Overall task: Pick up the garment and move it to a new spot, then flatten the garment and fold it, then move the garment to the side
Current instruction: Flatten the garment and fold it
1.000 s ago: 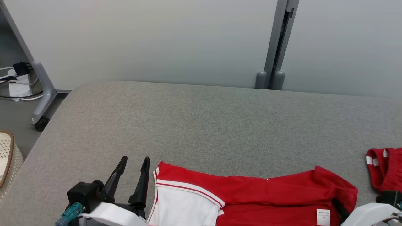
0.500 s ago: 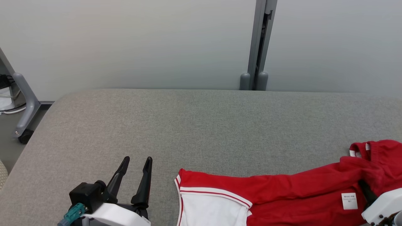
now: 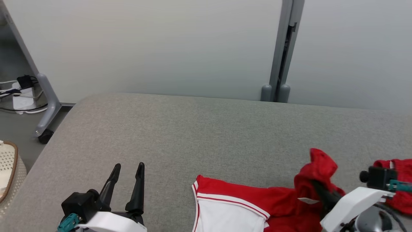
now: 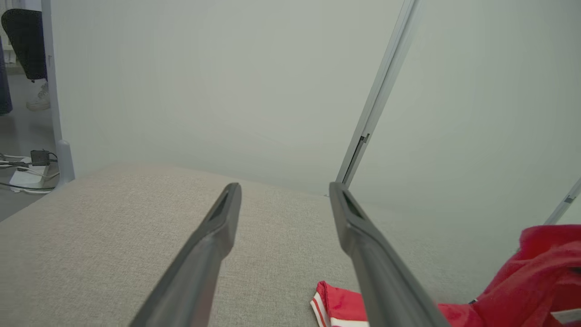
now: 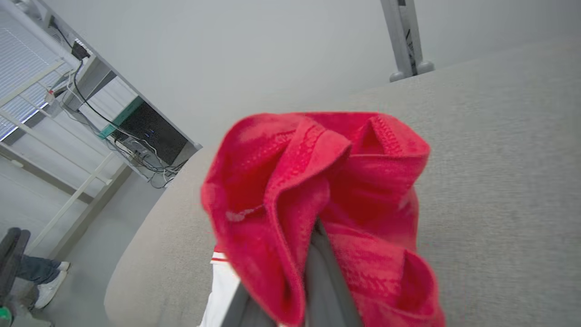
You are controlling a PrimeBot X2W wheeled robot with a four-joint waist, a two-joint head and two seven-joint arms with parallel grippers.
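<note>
The garment [image 3: 244, 201] is red with a white panel trimmed in red stripes and lies along the near edge of the grey padded surface [image 3: 199, 135]. My right gripper [image 3: 322, 190] is shut on its right end, holding a bunched red fold [image 3: 318, 167] up off the surface. In the right wrist view the red cloth [image 5: 317, 181] drapes over and hides my shut fingers [image 5: 324, 281]. My left gripper [image 3: 128, 167] stands open to the left of the garment, apart from it, with nothing between its fingers [image 4: 213, 245]. The garment's corner [image 4: 338, 304] shows beside them.
More red cloth [image 3: 399, 190] lies at the far right behind my right wrist. A pale partition with a grey post [image 3: 280, 64] backs the surface. At the left are a wheeled leg [image 3: 45, 112], floor cables and a woven basket [image 3: 8, 170]. A person's foot [image 5: 45, 286] stands on the floor.
My right gripper has risen and come left with the garment's right end, which now stands bunched above the surface. The head camera has shifted. My left gripper stays open.
</note>
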